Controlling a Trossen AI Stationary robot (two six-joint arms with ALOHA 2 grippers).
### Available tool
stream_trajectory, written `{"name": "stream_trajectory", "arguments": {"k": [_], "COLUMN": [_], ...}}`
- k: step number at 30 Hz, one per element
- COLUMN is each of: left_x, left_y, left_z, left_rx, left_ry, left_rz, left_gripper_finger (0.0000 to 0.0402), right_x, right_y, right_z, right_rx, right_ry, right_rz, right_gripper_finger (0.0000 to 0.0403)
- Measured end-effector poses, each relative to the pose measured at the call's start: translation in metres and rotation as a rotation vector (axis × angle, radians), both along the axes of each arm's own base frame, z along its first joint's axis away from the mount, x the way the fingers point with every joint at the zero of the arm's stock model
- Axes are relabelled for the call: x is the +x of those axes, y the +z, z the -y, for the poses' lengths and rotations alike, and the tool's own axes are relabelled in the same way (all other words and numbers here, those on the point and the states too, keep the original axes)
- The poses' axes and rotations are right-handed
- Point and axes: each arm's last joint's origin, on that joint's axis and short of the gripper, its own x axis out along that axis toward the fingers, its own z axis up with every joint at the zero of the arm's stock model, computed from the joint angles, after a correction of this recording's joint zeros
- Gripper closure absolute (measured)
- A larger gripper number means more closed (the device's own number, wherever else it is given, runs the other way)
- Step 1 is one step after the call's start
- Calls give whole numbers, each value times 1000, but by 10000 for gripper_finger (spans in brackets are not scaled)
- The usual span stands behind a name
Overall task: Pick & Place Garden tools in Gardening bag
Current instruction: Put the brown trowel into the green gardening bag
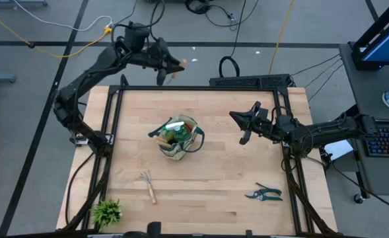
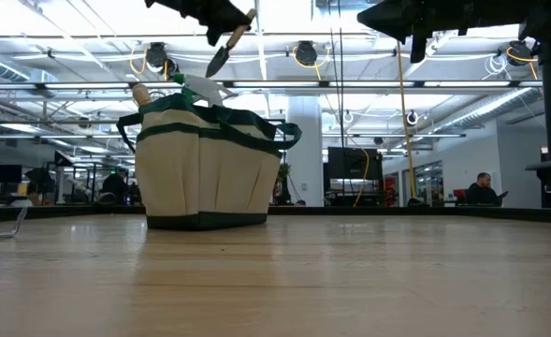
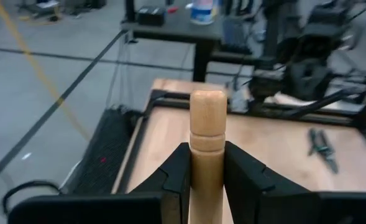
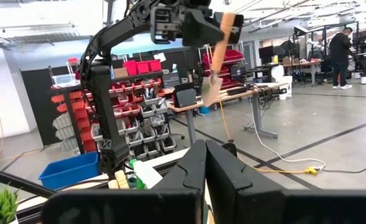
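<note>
From above, my left gripper [image 1: 164, 63] holds a trowel [image 1: 173, 68] high past the table's far edge, well back from the bag [image 1: 178, 137]; my right gripper [image 1: 250, 122] hovers beside the bag, fingers together, empty. At the left wrist, my fingers [image 3: 176, 174] clamp the smooth wooden handle [image 3: 207, 146]: stiff, light, blade-heavy, so I judge a grip nearer the blade steadier

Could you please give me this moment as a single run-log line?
left end effector: shut on trowel, raised | right end effector: shut, empty | gardening bag: mid-table | rake, pruning shears: on table

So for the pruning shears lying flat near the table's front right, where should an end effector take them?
Come straight down on the pruning shears and pinch across the two handles on their right side. They lie flat with open wood around them, handles together and blades pointing left. The right end effector is closer.
</note>
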Motion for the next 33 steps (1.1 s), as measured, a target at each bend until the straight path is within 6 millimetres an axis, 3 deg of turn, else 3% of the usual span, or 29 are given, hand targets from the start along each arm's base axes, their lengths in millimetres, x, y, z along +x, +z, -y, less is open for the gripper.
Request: {"name": "stream_trajectory", "arguments": {"k": [10, 18, 26, 30, 33], "left_x": [16, 30, 27, 19, 20], "left_y": [7, 18, 34, 42, 37], "left_z": [27, 76, 117, 127, 130], "left_rx": [-119, -127, -93, -44, -28], "left_ry": [-191, -344, -461, -432, -401], "left_rz": [71, 93, 138, 160, 143], "left_gripper_finger": [331, 331, 331, 331, 331], "right_x": [1, 1, 1, 1, 1], "right_y": [-4, -5, -5, -5, -5], "right_z": [0, 0, 0, 0, 0], "right_rx": [2, 1, 1, 1, 1], "right_ry": [1, 1, 1, 1, 2], "right_rz": [-41, -55, -57, -57, -58], "right_gripper_finger": [401, 401, 401, 401, 401]}}
